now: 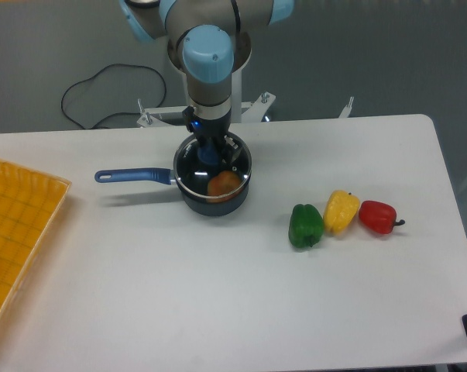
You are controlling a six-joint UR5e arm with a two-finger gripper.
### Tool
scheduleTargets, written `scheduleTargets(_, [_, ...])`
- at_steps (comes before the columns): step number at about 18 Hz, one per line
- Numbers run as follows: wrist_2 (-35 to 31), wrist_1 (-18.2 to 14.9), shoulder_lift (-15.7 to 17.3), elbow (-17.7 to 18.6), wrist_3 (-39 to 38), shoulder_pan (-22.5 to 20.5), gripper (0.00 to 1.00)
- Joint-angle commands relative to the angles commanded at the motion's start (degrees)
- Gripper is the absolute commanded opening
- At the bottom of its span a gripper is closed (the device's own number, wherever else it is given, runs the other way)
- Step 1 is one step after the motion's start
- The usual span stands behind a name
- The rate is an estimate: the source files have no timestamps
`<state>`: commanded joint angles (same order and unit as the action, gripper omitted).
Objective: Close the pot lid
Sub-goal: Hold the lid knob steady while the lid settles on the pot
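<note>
The dark blue pot (188, 195) stands on the white table at centre left, with its long blue handle (132, 176) pointing left. The glass lid (233, 159) with its metal rim lies on top of the pot and seems to sit level on the rim. An orange object (224, 184) shows through the glass inside the pot. My gripper (211, 153) comes straight down over the lid's centre, and its fingers are closed around the blue knob (210, 157). The arm hides the back part of the lid.
A green pepper (305, 225), a yellow pepper (341, 211) and a red pepper (377, 217) lie in a row to the right of the pot. A yellow tray (16, 232) sits at the left edge. A black cable (101, 85) lies behind the table.
</note>
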<state>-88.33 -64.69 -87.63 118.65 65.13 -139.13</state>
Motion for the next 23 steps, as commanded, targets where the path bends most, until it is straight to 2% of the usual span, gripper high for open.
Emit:
scheduleTargets(8, [0.0, 2.3, -0.1, 1.5, 0.0, 0.1, 0.32])
scheduleTargets(23, [-0.2, 2.5, -0.4, 1.7, -0.1, 0.3, 0.32])
